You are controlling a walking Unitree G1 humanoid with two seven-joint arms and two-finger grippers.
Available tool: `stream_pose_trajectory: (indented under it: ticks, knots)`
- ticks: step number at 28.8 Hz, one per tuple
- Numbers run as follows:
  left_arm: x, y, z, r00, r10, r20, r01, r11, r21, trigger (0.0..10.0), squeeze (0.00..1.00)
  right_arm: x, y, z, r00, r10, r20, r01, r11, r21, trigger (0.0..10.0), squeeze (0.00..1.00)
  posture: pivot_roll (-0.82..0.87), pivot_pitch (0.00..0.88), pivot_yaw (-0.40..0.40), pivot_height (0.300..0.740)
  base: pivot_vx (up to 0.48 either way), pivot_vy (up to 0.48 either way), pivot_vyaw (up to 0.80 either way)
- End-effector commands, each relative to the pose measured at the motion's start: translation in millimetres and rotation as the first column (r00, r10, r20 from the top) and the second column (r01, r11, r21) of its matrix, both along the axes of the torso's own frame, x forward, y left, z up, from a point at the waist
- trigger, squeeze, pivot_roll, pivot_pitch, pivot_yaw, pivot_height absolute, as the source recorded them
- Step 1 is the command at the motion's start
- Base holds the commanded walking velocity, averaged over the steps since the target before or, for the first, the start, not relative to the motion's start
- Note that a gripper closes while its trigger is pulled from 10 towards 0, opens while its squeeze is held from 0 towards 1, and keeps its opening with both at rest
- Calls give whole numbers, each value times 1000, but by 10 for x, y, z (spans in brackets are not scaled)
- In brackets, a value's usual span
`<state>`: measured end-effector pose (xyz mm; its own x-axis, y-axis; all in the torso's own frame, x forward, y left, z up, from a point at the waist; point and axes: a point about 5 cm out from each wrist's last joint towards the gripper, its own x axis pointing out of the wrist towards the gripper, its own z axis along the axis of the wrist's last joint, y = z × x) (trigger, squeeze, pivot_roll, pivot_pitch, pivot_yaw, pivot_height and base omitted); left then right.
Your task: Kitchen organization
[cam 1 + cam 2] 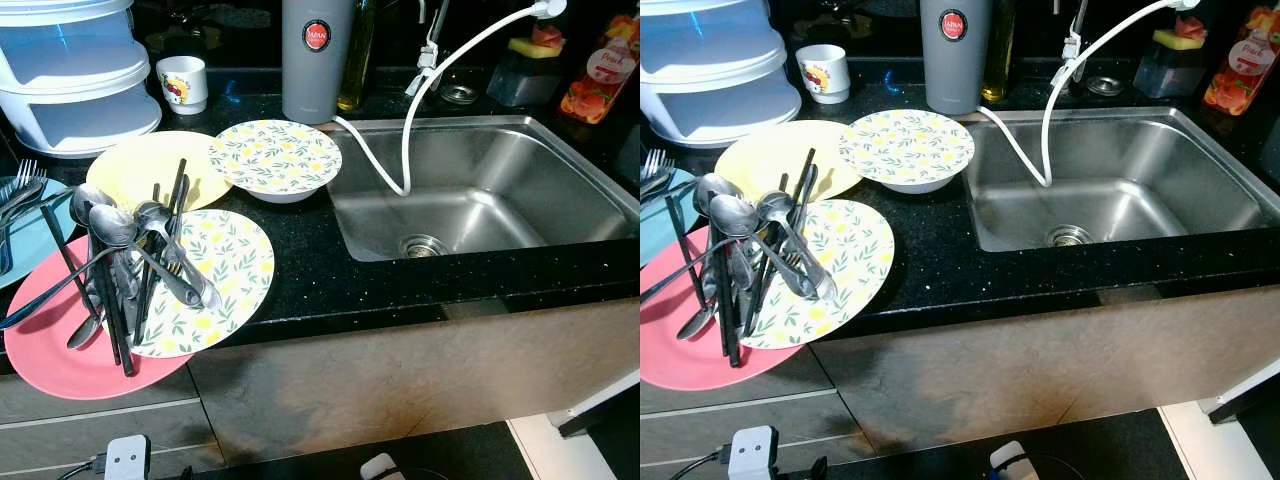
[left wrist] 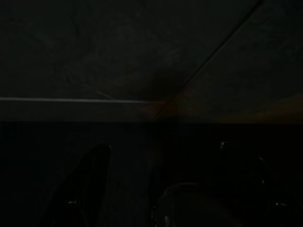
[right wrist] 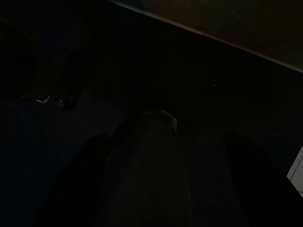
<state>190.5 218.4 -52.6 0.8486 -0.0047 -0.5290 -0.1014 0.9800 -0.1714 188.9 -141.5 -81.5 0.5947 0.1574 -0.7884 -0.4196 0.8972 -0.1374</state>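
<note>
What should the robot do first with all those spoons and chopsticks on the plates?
Probably lift one arm up toward the pile of spoons and chopsticks. They lie loose across the pink plate and the lemon-patterned plate, so the plates likely can't be stacked until the cutlery is off. Both wrist views are dark, as if the arms hang idle.

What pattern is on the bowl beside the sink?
Yellow lemons and green leaves on white bowl; left eye view.

Pink plate (image 1: 60, 365); lemon-patterned plate (image 1: 235, 275); black counter (image 1: 310, 270).
</note>
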Motion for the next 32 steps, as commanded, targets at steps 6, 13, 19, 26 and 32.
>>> stream_pose_trajectory:
  ticks: [6, 13, 19, 26, 32]
  knots:
    - [-135, -28, -90, 998, -25, -58, 25, 1000, -7, 10000, 0, -140, -46, -73, 998, -33, -57, 33, 999, 2, 10000, 0, 103, 162, -2, 740, 0, 0, 0]
    - [-149, 39, -102, 994, -47, -99, 54, 996, 72, 10000, 0, -159, -78, -94, 992, -81, -98, 79, 997, -16, 10000, 0, 105, 159, -2, 740, 0, 0, 0]
    - [-198, 82, -193, 971, -49, -235, 79, 989, 121, 10000, 0, -247, -90, -147, 966, -158, -203, 161, 987, -1, 10000, 0, 110, 159, 1, 740, 0, 0, 0]
    - [-252, 133, -228, 952, -66, -299, 130, 972, 197, 10000, 0, -269, -75, -156, 956, -187, -227, 198, 980, 30, 10000, 0, 111, 162, 5, 740, 0, 0, 0]
    - [-274, 137, -248, 946, -58, -319, 123, 974, 188, 10000, 0, -288, -85, -161, 928, -270, -258, 304, 947, 103, 10000, 0, 112, 163, 6, 740, 0, 0, 0]
